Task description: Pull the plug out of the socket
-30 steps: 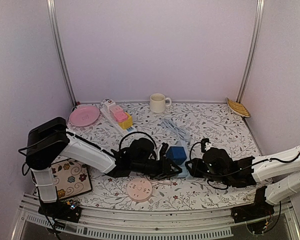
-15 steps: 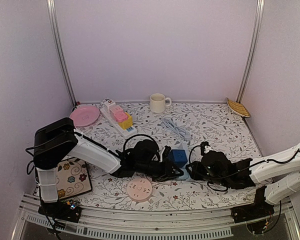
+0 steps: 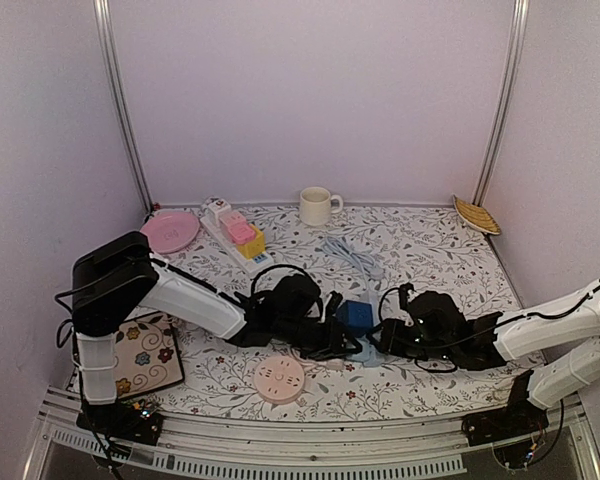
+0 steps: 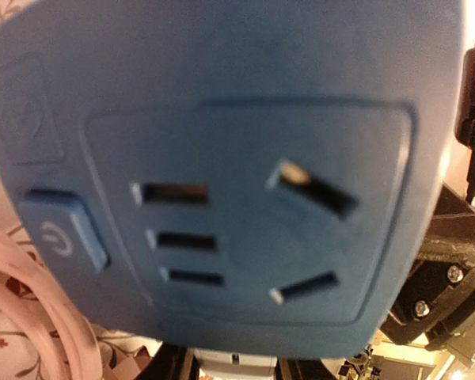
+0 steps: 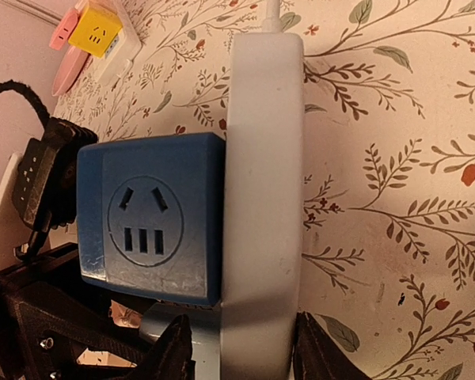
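Floral table (image 3: 430, 250) carries the socket strip (image 5: 261, 198), lying between the open jaws of the right gripper (image 5: 241, 352), with the blue plug (image 5: 150, 218) seated just ahead. Left gripper (image 3: 338, 336) has closed on an object. Recommend a straight, untwisted pull off the strip face.

Desk (image 3: 435, 250) has a floral cover. Along the top, left to right: pink plate (image 3: 168, 231), white strip with pink and yellow cubes (image 3: 235, 235), cream mug (image 3: 317, 206), woven dish (image 3: 477, 215). Lower down: patterned tile (image 3: 140, 355) at left, pink disc (image 3: 279, 380), white socket strip (image 5: 261, 198) mid-frame.
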Available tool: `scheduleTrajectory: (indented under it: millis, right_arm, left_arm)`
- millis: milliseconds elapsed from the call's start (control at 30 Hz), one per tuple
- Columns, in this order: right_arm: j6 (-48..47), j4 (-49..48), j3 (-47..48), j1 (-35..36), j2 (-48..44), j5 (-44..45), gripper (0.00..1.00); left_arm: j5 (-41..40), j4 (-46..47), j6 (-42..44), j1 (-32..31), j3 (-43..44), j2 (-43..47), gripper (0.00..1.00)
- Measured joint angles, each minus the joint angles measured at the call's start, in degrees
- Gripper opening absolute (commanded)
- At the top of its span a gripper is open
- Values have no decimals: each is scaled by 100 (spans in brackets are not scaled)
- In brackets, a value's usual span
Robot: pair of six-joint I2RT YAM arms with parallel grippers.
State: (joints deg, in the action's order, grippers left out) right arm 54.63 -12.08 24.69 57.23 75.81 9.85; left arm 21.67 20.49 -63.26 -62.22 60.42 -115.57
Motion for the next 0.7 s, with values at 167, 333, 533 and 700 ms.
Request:
scheduleTrajectory:
  millis: [167, 333, 533, 700]
  right_arm:
    - [26, -201, -118, -109, 37, -221, 44]
    - [59, -345, -229, -199, 46, -341, 42]
    - [66, -470, -258, -295, 284, -470, 41]
    - [68, -610, -258, -310, 428, -498, 29]
  left_arm:
    - [-2, -286, 160, 13, 153, -28, 0]
    - [0, -417, 223, 13, 212, -28, 0]
    - [72, -514, 262, 13, 258, -28, 0]
    - [114, -581, 264, 13, 293, -28, 0]
